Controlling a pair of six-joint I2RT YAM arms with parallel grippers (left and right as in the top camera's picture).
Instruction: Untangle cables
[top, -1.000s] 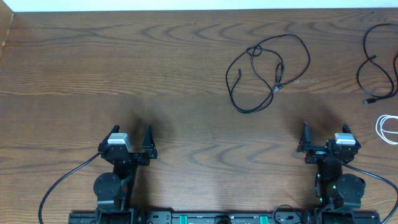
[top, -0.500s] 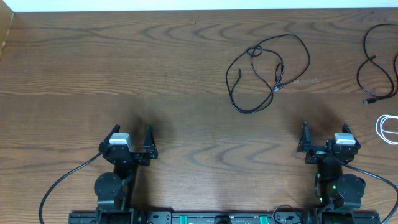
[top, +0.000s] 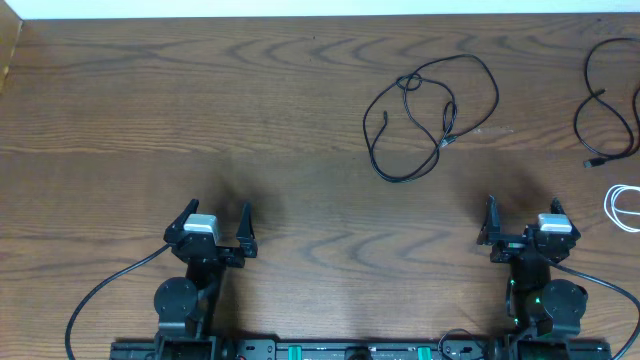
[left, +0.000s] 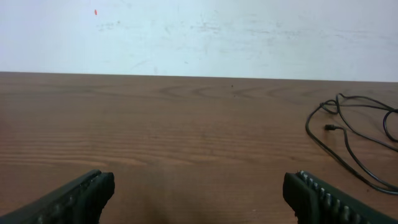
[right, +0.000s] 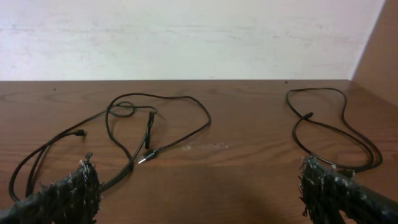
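Overhead, the left gripper (top: 215, 212) at 7 o'clock and the right gripper (top: 522, 210) at 5 o'clock are empty, with jaws wide apart. The looped black cable (top: 445, 140) lies at 2 o'clock, and the second black cable (top: 600, 93) and the white cable (top: 612, 205) lie near 3 o'clock. The left wrist view shows the looped black cable at 3 o'clock; the right wrist view shows it at 9 o'clock and the second black cable at 3 o'clock.

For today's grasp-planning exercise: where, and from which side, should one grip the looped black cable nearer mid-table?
Probably the black cable at its right-hand curve, from straight above, across the strand: it lies flat and single there, away from the crossings.
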